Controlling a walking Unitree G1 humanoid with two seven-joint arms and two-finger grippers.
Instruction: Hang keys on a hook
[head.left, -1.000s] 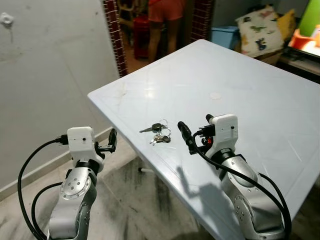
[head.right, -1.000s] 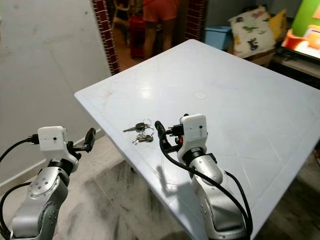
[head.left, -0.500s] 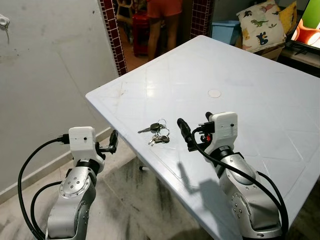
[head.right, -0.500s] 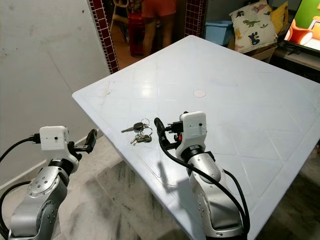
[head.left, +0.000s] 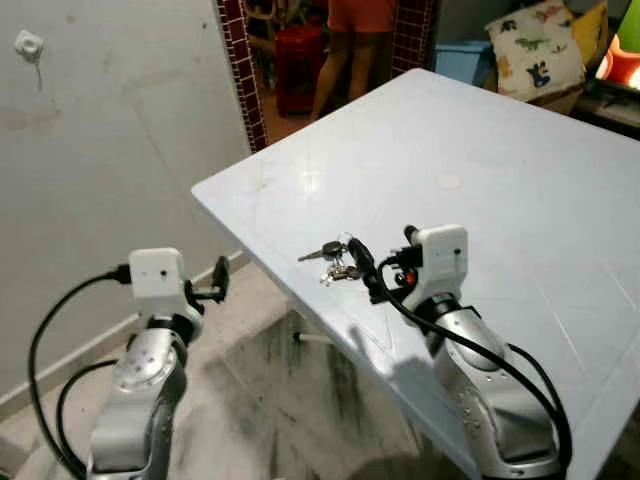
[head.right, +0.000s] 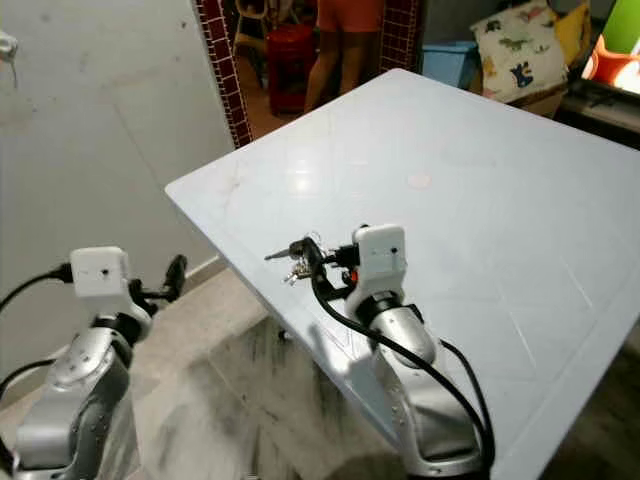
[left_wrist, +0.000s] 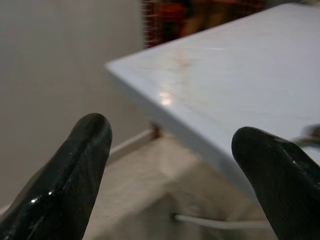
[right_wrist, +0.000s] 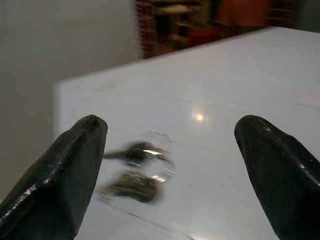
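A bunch of keys (head.left: 337, 262) is laid on the table (head.left: 520, 190), close to the table's near-left edge and not far from its left corner. The right gripper (right_wrist: 170, 175) is held over the table just to the right of the keys, with its fingers spread apart and the keys seen between them. The left gripper (left_wrist: 185, 185) is held off the table, to the left of its edge and above the floor (head.left: 270, 400), its fingers also parted. A wall (head.left: 110, 150) is placed to the left, with a hook (head.left: 30, 44) fixed high on it. A person (head.left: 350, 40) is seen standing in the doorway beyond the table's far-left side. A cushion (head.left: 540, 50) is set beyond the far-right side.
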